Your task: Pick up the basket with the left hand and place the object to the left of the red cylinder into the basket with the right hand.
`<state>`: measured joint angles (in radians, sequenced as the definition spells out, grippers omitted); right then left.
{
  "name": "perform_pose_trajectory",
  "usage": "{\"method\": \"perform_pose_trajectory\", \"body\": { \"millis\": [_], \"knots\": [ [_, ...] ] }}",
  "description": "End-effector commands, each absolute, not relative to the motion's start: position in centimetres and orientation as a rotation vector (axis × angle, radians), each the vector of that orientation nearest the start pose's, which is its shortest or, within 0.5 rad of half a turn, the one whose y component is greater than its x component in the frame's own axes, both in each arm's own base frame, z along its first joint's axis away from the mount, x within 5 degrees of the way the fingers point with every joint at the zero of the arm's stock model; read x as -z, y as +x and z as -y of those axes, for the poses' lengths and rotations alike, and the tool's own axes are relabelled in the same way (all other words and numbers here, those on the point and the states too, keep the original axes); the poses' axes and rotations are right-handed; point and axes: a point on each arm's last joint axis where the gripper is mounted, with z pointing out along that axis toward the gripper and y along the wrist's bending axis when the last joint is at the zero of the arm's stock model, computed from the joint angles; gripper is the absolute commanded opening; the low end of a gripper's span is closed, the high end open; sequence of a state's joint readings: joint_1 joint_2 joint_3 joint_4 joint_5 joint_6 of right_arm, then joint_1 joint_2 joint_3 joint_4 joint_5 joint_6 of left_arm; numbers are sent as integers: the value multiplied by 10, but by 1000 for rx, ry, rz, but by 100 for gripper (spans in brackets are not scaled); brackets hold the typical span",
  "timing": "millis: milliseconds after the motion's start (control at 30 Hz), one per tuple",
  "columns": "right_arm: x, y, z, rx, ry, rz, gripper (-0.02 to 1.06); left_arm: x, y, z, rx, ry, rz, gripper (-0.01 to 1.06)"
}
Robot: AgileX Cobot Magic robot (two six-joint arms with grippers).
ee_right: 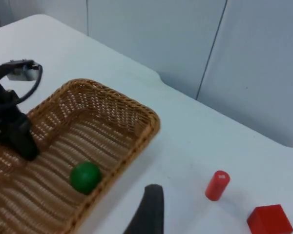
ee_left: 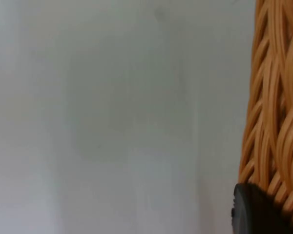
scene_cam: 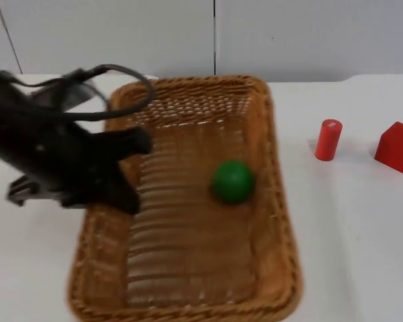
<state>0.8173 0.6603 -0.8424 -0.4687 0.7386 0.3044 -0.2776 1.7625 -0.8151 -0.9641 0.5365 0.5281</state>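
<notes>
At the left of the scene, the left gripper (scene_cam: 124, 178) is clamping the left rim of the wicker basket (scene_cam: 275, 201), with one finger reaching over the wall into the inside. The left wrist view is showing a black fingertip (ee_left: 256, 209) pressed against the woven wall, so the fingers are closed on the basket. The hold on the rim seems chosen to keep the open top free for loading. The basket looms large in the top view and appears to be raised off the white table (scene_cam: 349, 228), though the lift cannot be confirmed from these views.

Inside the basket, toward its right half, a green ball (scene_cam: 232, 181) is resting on the woven floor. This looks like the object the task means, so by this judgement the placing is already done.

Further right, well apart from the basket, a red cylinder (scene_cam: 328, 139) is standing upright on the table, and a red block (scene_cam: 396, 147) is sitting just to its right. Neither is being touched.

The right gripper (ee_right: 149, 214) is hanging high above the table, outside the top view, looking toward the basket and the red objects and holding nothing visible. Whether its fingers are spread or closed cannot be told. This arm appears to be waiting clear of the basket.
</notes>
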Motion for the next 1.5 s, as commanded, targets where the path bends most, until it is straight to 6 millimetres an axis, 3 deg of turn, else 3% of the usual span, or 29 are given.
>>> {"method": "perform_pose_trajectory", "body": {
  "millis": [0,167,333,600,667,733,767,800,833,900,1133,1300,1467],
  "knots": [
    [-380,99,-64,-185,-644,-1849,76,-143,287,132,797,-51,-2790,0],
    [-379,99,-63,-173,-636,-1865,76,-124,301,176,831,-16,-2842,0],
    [-377,100,-63,-164,-639,-1872,76,-102,306,200,826,1,-2889,0],
    [-365,104,-62,-120,-615,-1881,76,-78,306,205,783,8,-2939,5],
    [-361,105,-62,-113,-611,-1888,76,-78,306,204,761,28,-2933,20],
    [-362,105,-62,-112,-598,-1887,76,-78,306,204,763,32,-2935,41],
    [-362,105,-62,-112,-596,-1884,76,-78,306,204,764,39,-2940,57],
    [-362,105,-62,-112,-596,-1884,76,-78,306,204,764,39,-2940,57],
    [-362,105,-62,-112,-596,-1884,76,-78,304,205,775,53,-2954,74],
    [-362,105,-62,-112,-596,-1884,76,-78,304,201,782,100,-2970,105],
    [-362,105,-62,-116,-595,-1886,76,-89,313,181,730,162,-2945,105],
    [-362,105,-62,-116,-595,-1886,76,-117,328,154,697,125,-2852,105],
    [-362,105,-62,-116,-595,-1886,76,-166,336,108,589,142,-2735,105]
  ]
}}
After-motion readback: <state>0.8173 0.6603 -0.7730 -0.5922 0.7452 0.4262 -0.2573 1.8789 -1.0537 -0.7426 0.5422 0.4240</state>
